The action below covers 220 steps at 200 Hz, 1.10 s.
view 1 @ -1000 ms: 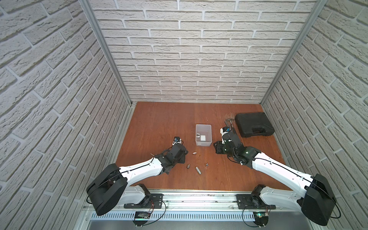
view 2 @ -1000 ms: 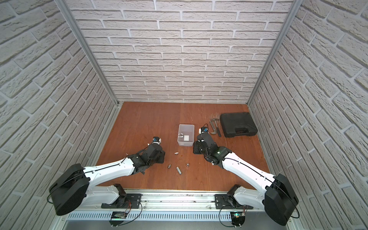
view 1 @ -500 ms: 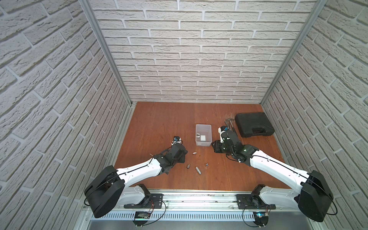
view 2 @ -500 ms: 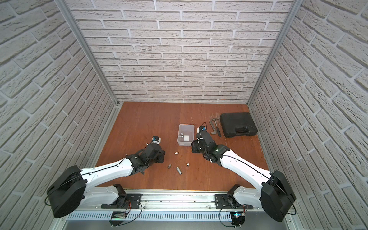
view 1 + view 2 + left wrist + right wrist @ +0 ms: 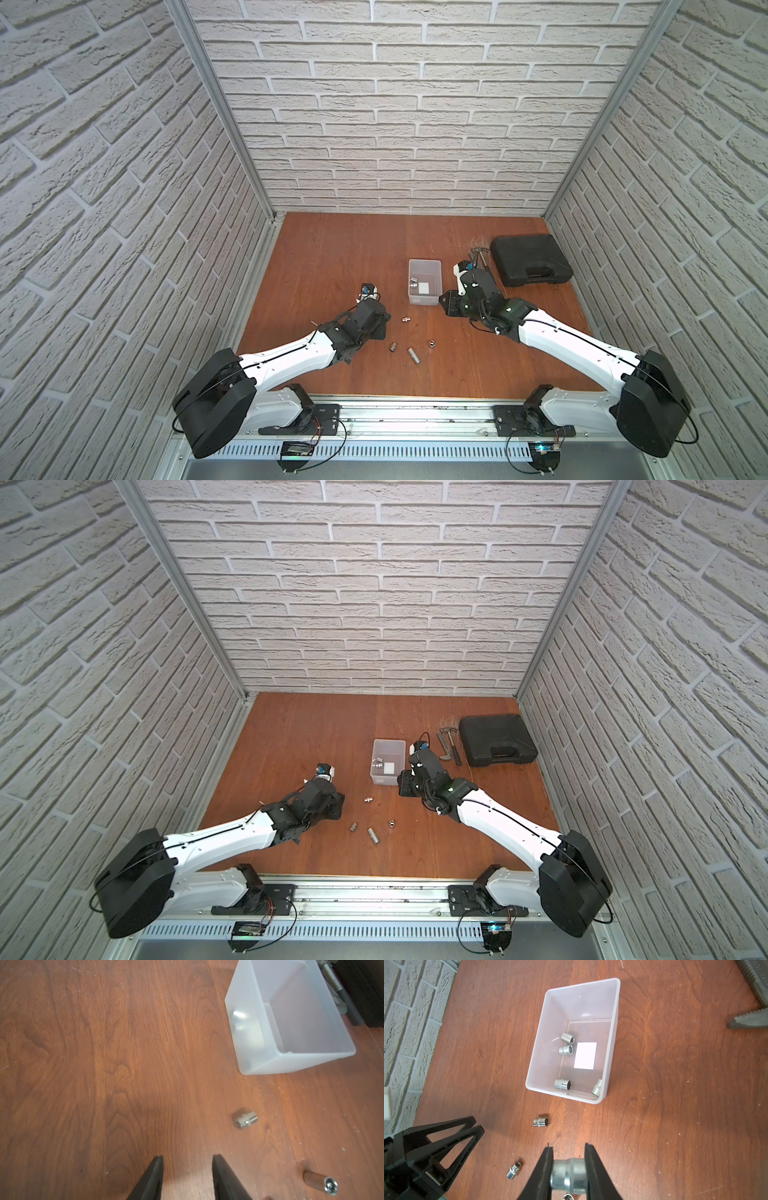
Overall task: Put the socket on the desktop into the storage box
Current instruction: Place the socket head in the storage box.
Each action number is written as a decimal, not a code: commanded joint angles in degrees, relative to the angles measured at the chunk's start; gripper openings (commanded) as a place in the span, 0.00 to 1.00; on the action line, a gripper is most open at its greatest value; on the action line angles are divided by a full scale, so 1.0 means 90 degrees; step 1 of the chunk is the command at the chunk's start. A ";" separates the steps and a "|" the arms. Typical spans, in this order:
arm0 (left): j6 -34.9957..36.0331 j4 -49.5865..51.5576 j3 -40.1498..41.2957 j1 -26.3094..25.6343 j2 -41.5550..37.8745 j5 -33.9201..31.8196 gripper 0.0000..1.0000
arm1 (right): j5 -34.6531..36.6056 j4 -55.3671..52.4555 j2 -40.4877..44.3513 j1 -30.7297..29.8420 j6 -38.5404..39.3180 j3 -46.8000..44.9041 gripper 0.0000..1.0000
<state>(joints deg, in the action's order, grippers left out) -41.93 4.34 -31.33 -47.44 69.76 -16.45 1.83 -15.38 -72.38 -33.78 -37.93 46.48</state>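
Note:
In the right wrist view my right gripper (image 5: 569,1147) is shut on a silver socket (image 5: 569,1174), held above the reddish-brown desktop (image 5: 675,1105). It hovers just short of the pale storage box (image 5: 548,1043); in both top views it is by the box's near right corner (image 5: 444,300) (image 5: 401,782). Several sockets lie in the box (image 5: 422,300) (image 5: 384,780). Loose sockets lie on the desktop (image 5: 405,319) (image 5: 393,346) (image 5: 414,355). My left gripper (image 5: 187,1157) is open and empty, low over the board, left of a socket (image 5: 244,1120).
A black case (image 5: 530,259) (image 5: 496,739) lies at the back right, with hand tools (image 5: 449,746) beside it between case and box. Pliers (image 5: 749,1020) show in the right wrist view. Brick walls close in three sides. My left gripper's fingers (image 5: 446,1136) sit near the loose sockets.
My right gripper, still holding the socket, has drifted a little leftward to the box's near right corner. The left arm has barely moved.

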 commanded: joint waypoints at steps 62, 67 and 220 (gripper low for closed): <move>0.0118 0.0084 -0.0102 0.0037 -0.0143 0.0007 0.45 | -0.0160 0.0266 -0.0380 0.0110 0.0104 0.0428 0.02; 0.0118 0.0083 -0.0103 0.0034 -0.0145 0.0009 0.45 | -0.0171 0.0273 -0.0410 0.0111 0.0115 0.0465 0.02; 0.0117 0.0153 -0.0161 0.0153 -0.0179 0.0099 0.46 | -0.0338 0.0335 -0.1291 0.0227 0.0245 0.1139 0.02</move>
<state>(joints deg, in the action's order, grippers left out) -41.60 6.02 -31.44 -46.54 68.66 -15.77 -0.95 -14.33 -83.83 -32.29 -36.67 55.29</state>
